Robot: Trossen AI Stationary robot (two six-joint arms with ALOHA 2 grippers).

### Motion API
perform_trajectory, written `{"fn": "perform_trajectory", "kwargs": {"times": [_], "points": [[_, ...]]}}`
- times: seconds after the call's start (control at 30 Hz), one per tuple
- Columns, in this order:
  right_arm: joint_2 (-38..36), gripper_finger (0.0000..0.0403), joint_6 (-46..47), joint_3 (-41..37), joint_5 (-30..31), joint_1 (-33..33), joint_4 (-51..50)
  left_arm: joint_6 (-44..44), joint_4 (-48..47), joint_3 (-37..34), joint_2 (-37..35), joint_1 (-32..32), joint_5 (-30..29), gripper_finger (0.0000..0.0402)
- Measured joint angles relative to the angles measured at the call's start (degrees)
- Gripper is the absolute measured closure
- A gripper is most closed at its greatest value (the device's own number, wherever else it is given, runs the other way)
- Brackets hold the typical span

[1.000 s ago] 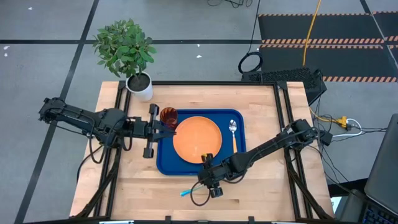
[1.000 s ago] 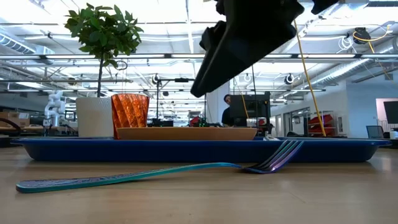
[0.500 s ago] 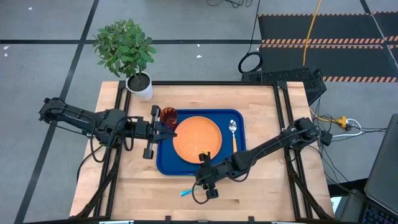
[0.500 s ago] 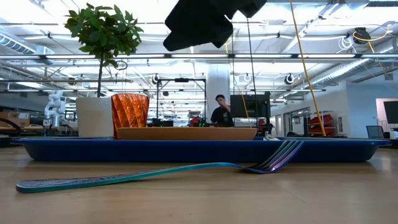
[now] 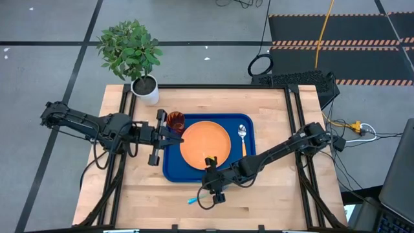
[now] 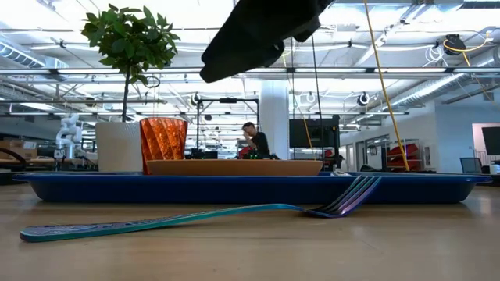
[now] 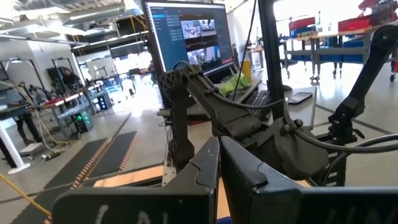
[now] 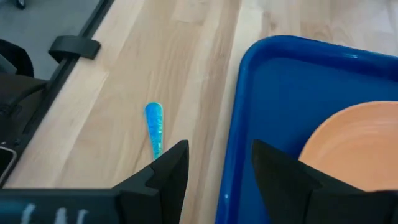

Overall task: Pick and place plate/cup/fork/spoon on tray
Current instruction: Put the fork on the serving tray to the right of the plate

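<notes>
The dark blue tray (image 5: pixel 169 162) holds the orange plate (image 5: pixel 205 144), the red-brown cup (image 5: pixel 175 120) at its far left corner and the spoon (image 5: pixel 242 133) at its right side. The fork (image 6: pixel 156 220) lies on the wood before the tray's near rim, handle on the table and tines (image 6: pixel 355 191) just short of that rim. My right gripper (image 8: pixel 221 163) hangs open above the fork, slanting down toward the table's left; the blue handle tip (image 8: pixel 154 124) shows beyond its fingers. My left gripper (image 7: pixel 219 155) is shut, level, above the tray's left edge beside the cup, holding nothing.
A potted plant in a white pot (image 5: pixel 147 90) stands at the table's far left corner. Bare wood lies along the near edge and to the tray's right. A person (image 6: pixel 254 142) shows in the room behind the table.
My right gripper has tipped its fingers upward, away from the fork, and drifted a little toward the table's left edge; it stays open. The fork and the things on the tray have not moved.
</notes>
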Motion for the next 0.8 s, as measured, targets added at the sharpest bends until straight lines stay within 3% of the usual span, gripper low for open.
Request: {"fn": "perform_trajectory", "kwargs": {"times": [0.33, 0.8], "points": [[0.00, 0.0234, 3.43, -0.02, 3.06, 2.03, -7.25, -1.22, -0.13, 0.00, 0.00, 0.00, 0.07, 0.0382], [0.00, 0.0234, 7.37, -2.42, 2.79, 6.06, -7.03, -1.46, -0.11, 0.00, 0.00, 0.00, 0.11, 0.0382]]}}
